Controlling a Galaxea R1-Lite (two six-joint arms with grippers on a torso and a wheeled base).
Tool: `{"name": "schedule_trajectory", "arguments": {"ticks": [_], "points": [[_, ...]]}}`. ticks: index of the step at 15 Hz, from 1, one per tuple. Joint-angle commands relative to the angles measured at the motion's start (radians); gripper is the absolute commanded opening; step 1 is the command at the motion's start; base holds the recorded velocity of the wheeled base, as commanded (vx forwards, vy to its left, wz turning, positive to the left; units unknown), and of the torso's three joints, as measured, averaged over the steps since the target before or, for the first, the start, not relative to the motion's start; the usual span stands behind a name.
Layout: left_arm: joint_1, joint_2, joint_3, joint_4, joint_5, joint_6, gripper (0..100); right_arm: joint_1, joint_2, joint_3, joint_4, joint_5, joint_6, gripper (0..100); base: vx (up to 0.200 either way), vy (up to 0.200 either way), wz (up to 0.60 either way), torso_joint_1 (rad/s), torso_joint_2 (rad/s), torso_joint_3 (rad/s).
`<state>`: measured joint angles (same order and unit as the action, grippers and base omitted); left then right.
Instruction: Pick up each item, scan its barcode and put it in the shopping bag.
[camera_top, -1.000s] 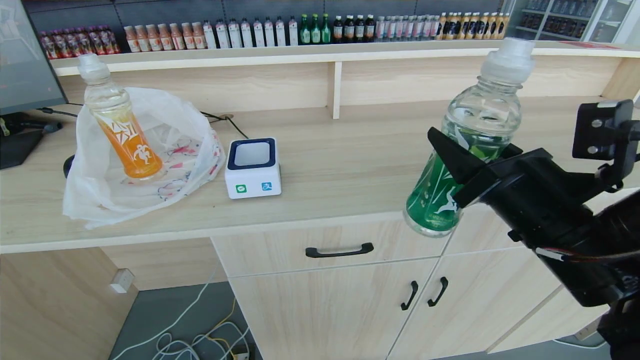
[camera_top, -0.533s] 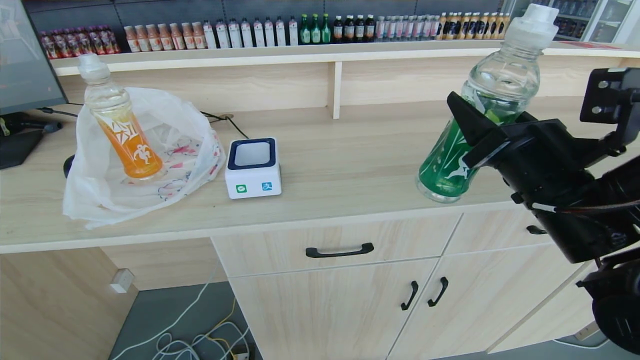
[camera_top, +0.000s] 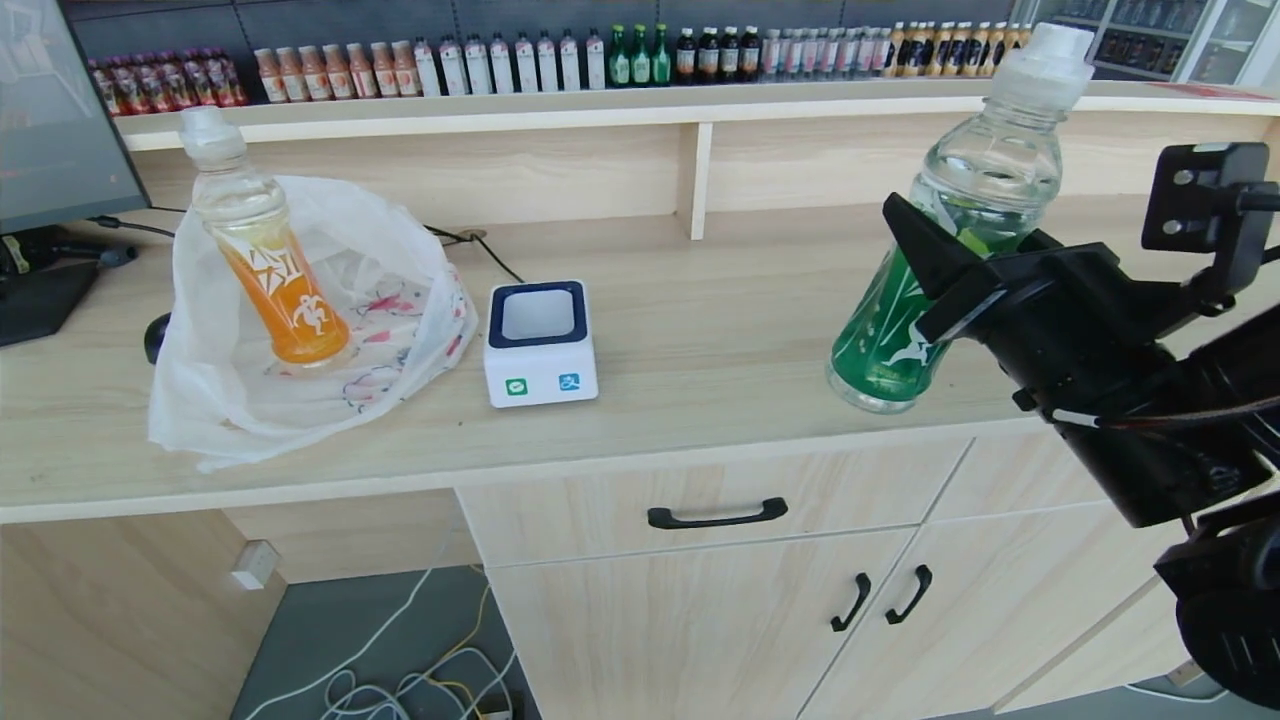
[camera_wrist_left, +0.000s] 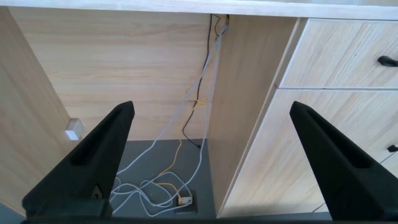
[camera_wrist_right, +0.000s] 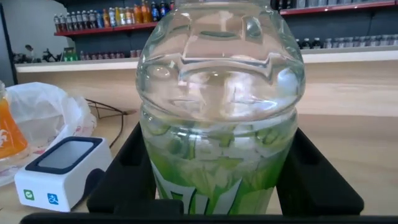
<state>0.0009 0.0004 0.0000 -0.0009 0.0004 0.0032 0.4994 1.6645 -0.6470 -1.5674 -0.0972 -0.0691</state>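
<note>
Fig.: checkout bench (camera_top: 720, 330), head + wrist views. Task items counted: 2 drink bottles, 1 shopping bag, 1 scanner; also 2 grippers.

(a) The right gripper (camera_top: 955, 262) was clamped on the green bottle (camera_top: 985, 175) at mid-body, w/ 1 black finger across the front of the label and the other behind. The bottle was tilted, white cap toward the robot's right, base over the front right part of the bench. Whether the base touched the wood couldn't be told. The right wrist view showed the green bottle (camera_wrist_right: 221, 124) seated btwn both fingers.

(b) The orange bottle (camera_top: 268, 262) stood inside the open white shopping bag (camera_top: 400, 290) at bench left, leaning slightly, white cap on.

(c) The scanner (camera_top: 540, 340), 1 white cube w/ a dark-rimmed top window, stood just beside the bag on its right, well apart from the green bottle.

(d) The left gripper (camera_wrist_left: 211, 107) hung low before the cabinet (camera_top: 700, 620), fingers spread wide, nothing btwn them. Cables (camera_wrist_left: 161, 183) lay on the floor beyond it.

Other: 1 monitor (camera_top: 50, 110) at far left; 3 black handles, i.e. 1 drawer handle (camera_top: 716, 516) + 2 door handles (camera_top: 851, 601); 1 row of shelf bottles (camera_top: 560, 62) behind, too small to count.
</note>
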Motion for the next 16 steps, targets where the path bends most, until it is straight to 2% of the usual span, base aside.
{"name": "schedule_trajectory", "arguments": {"ticks": [1,9,16], "points": [[0.001,0.000,0.000,-0.001,0.001,0.000,100,-0.001,-0.003,0.003,-0.003,-0.001,0.000,0,0.000,0.200,0.00,-0.002,0.00,-0.002],[0.001,0.000,0.000,-0.001,0.001,-0.002,100,-0.013,-0.011,0.020,-0.003,-0.001,-0.004,0,0.000,0.200,0.00,0.002,0.00,0.001],[0.001,0.000,0.000,-0.001,0.000,0.001,100,-0.015,0.003,0.010,-0.003,-0.001,-0.004,0,0.000,0.000,0.00,0.000,0.00,0.000]]}}
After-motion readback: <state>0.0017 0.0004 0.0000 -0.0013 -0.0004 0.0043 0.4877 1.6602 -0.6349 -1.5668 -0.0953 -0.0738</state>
